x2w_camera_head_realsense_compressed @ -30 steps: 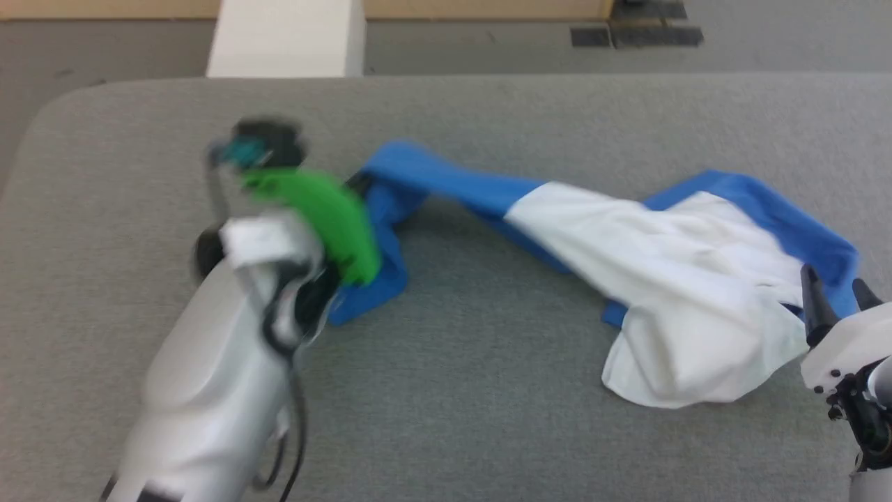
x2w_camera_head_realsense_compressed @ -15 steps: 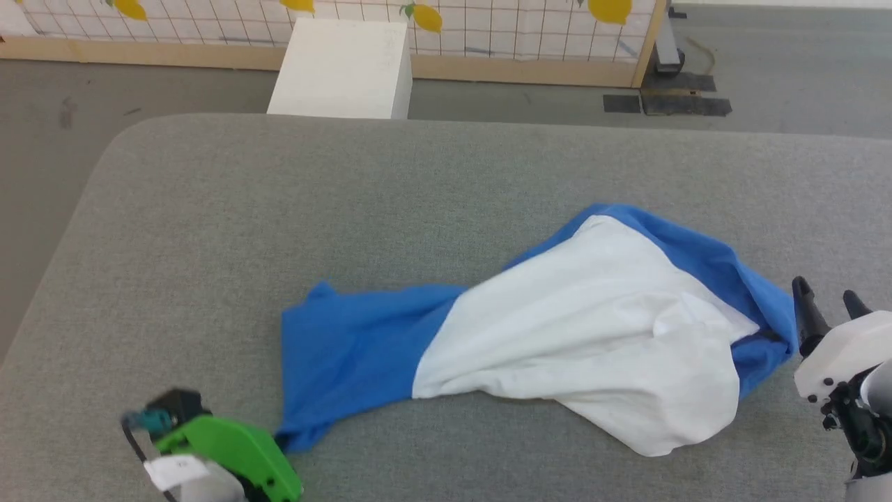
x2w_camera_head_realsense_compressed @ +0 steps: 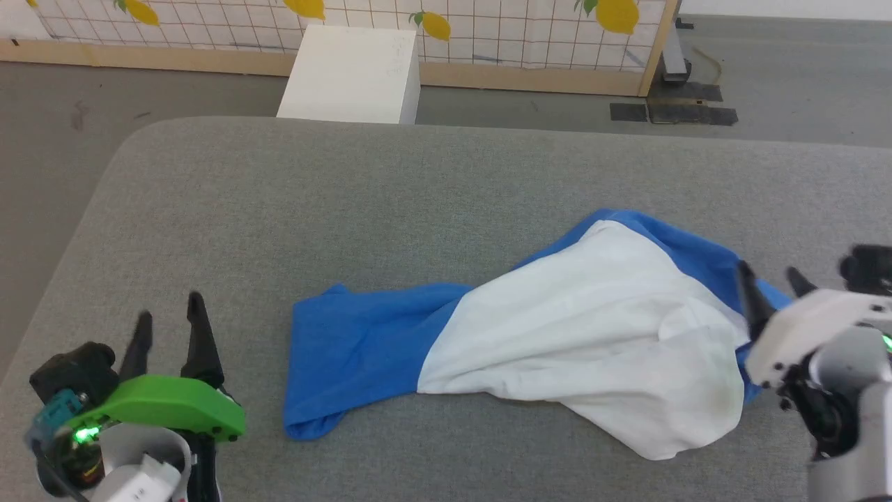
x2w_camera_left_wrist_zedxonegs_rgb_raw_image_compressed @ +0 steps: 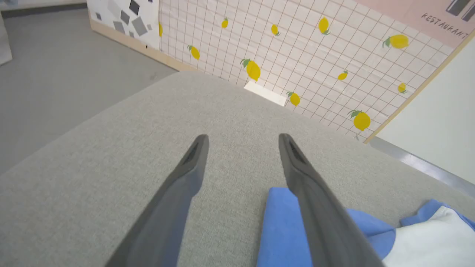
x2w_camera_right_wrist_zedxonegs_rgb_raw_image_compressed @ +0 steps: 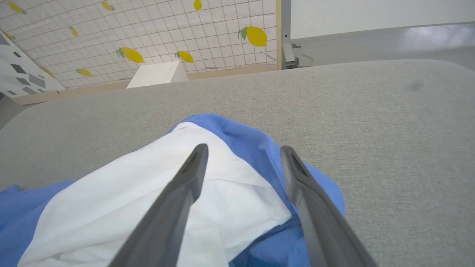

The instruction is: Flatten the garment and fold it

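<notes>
Bearing garment (x2w_camera_head_realsense_compressed: 578, 335), grey table (x2w_camera_head_realsense_compressed: 418, 181); lemon wall (x2w_camera_head_realsense_compressed: 523, 28) behind

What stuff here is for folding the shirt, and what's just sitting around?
For the job: blue-and-white T-shirt, crumpled on the grey table; left jaws, open, beside it; right jaws, open, over its other end.
Just around: white box on the floor; lemon-patterned panel behind it.

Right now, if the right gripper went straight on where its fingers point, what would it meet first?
Either the garment or the bare table beyond it: the open right gripper points over the garment's blue-and-white end, but its height above the cloth is unclear.
</notes>
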`<state>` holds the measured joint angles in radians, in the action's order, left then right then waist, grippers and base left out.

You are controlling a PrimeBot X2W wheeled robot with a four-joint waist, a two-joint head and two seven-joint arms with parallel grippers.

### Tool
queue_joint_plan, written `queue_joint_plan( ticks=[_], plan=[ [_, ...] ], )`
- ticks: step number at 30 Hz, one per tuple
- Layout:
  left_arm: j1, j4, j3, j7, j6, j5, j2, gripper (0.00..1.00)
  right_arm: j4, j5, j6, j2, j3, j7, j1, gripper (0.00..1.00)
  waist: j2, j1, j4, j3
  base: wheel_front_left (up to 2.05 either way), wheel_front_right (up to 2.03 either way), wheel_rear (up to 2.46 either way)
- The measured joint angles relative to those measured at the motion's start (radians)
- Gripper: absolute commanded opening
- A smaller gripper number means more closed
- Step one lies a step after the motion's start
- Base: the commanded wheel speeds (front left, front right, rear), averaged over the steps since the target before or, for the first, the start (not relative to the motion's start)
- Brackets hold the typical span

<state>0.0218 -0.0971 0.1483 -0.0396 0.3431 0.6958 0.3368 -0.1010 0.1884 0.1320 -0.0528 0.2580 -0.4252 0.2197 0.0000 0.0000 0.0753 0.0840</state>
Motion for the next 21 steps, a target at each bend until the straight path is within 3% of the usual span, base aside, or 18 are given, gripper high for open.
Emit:
queue_joint_plan(
  ticks=[3, 6, 13, 20, 21],
  plan=[
    [0.013, 0.018, 0.030, -0.147, -0.033, -0.084, 0.002, 1.00, -0.005, 0.008, 0.000, -0.022, -0.110, -0.074, 0.029, 1.00, -0.0001, 0.0000, 0.003, 0.005, 0.00, 0.00, 0.00],
    [0.023, 0.031, 0.057, -0.203, -0.058, -0.158, -0.018, 1.00, -0.021, 0.008, 0.000, -0.058, -0.217, -0.186, 0.044, 1.00, 0.0000, 0.0000, 0.009, 0.011, 0.00, 0.00, 0.00],
    [0.054, 0.006, 0.060, -0.217, -0.103, -0.321, -0.080, 1.00, -0.086, -0.063, 0.000, -0.179, -0.421, -0.446, 0.070, 1.00, 0.0000, 0.0000, 0.020, 0.030, 0.00, 0.00, 0.00],
    [0.052, 0.001, 0.032, -0.218, -0.155, -0.407, -0.152, 1.00, -0.131, 0.005, 0.000, -0.206, -0.496, -0.518, 0.072, 1.00, 0.0000, 0.0000, 0.037, 0.051, 0.00, 0.00, 0.00],
    [0.052, 0.003, 0.025, -0.218, -0.164, -0.412, -0.159, 1.00, -0.130, 0.016, 0.000, -0.208, -0.494, -0.517, 0.072, 0.34, 0.0000, 0.0000, 0.038, 0.055, 0.00, 0.00, 0.00]
  ],
)
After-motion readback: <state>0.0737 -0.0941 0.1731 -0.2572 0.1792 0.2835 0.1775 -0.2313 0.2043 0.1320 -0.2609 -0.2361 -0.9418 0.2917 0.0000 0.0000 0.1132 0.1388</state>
